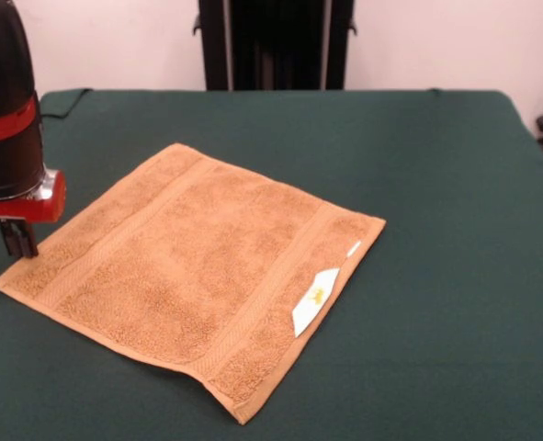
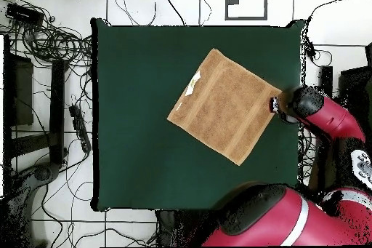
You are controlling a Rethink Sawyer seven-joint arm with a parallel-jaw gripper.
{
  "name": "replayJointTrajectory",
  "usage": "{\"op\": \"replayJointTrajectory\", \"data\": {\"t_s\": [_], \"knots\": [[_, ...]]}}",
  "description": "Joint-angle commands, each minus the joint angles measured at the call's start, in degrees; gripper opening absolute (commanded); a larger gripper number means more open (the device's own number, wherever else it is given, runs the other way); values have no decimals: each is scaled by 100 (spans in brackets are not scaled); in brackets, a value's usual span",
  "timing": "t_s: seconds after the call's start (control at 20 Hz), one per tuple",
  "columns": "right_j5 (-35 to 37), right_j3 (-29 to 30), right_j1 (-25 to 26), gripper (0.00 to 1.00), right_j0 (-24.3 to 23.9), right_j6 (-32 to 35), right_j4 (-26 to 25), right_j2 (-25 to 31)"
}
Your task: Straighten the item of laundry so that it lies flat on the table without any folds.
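The orange-tan towel (image 1: 193,271) lies spread out flat on the green table (image 1: 436,184), turned like a diamond, with its border bands showing. Its white label (image 1: 315,299) lies at the right edge. In the overhead view the towel (image 2: 221,105) sits right of the table's middle (image 2: 138,129). My gripper (image 1: 19,246) hangs at the far left, its tips down at the towel's left edge near the corner. The fingers stand close together with no gap showing, and the towel edge there is not lifted. In the overhead view the gripper (image 2: 276,105) is at the towel's right corner.
A black upright frame stands behind the table's far edge. The red arm (image 2: 327,118) reaches in over the table's right edge in the overhead view. Cables and gear (image 2: 51,78) lie on the floor left of the table.
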Motion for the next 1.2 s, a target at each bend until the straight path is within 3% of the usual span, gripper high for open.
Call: {"op": "replayJointTrajectory", "data": {"t_s": [0.05, 0.8, 1.2], "knots": [[408, 455, -152, 0, 367, 1005, 5, 343], [358, 488, -130, 0, 345, 964, 14, 380], [793, 411, -316, 0, 492, 1006, 15, 240]]}}
